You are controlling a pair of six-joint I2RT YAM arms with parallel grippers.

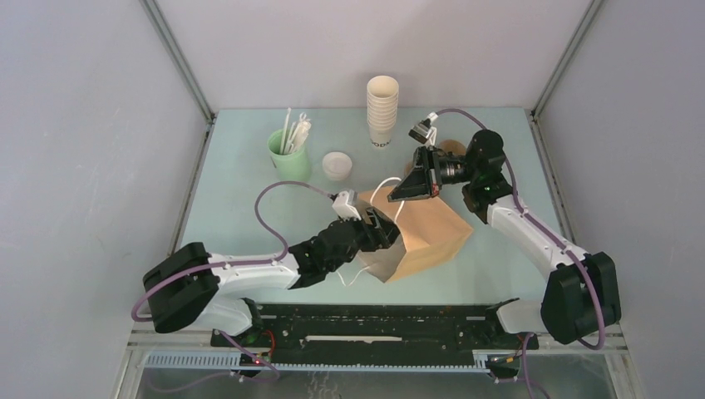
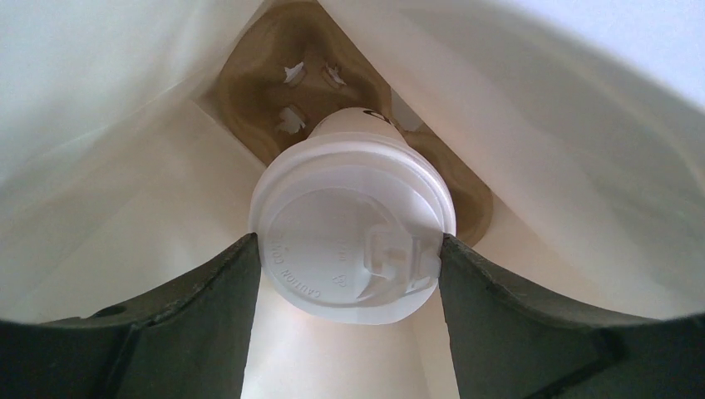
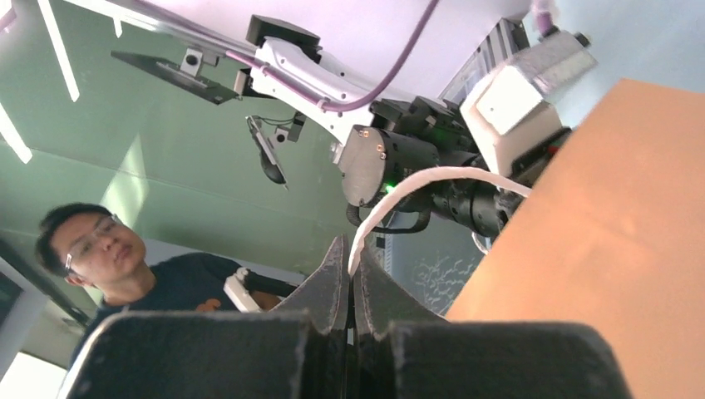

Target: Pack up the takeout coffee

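Observation:
The takeout coffee point(image 2: 353, 224), a white cup with a round white lid, is down inside the brown paper bag point(image 1: 428, 233), its base at a brown cardboard carrier point(image 2: 266, 75). My left gripper point(image 2: 349, 239) reaches into the bag's mouth, with both fingers pressed against the lid's rim. In the top view the bag hides the cup, and the left gripper shows at the opening. My right gripper point(image 3: 352, 262) is shut on the bag's white handle point(image 3: 416, 184) and holds it up beside the bag point(image 3: 615, 249).
A tall stack of lidless white cups point(image 1: 382, 112) stands at the back. A mint-green cup with straws point(image 1: 288, 156) and a low white round piece point(image 1: 337, 166) are at the back left. The bag's pale inner walls point(image 2: 125, 191) close in around the left gripper.

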